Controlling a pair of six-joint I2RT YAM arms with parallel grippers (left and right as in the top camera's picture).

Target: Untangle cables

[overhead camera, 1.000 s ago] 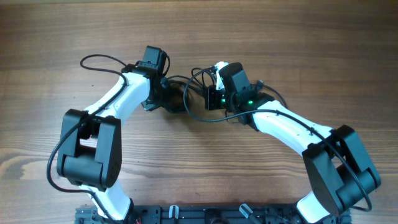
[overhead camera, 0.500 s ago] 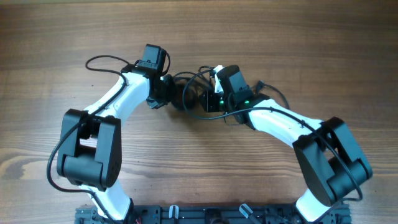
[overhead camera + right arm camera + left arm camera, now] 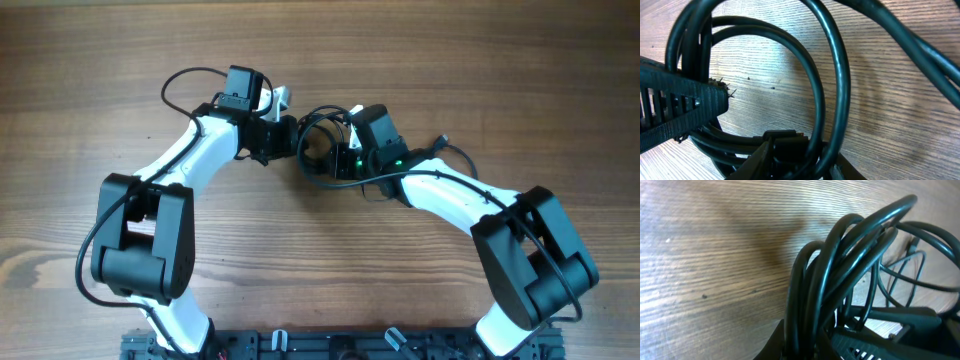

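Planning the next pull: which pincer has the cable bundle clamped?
The left pincer, shut on the bundle of thin black cables; the right pincer has its fingers apart.

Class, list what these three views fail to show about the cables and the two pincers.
Overhead: the thin black flexible cables are too small and too tangled to count or trace.
Left wrist: the cables fill the right half of the view; the bottom edge cuts off the left pincer.
Right wrist: cable loops and the bottom edge hide whether the right pincer grips anything.

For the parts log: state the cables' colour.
The cables are black; clearest in the left wrist view.
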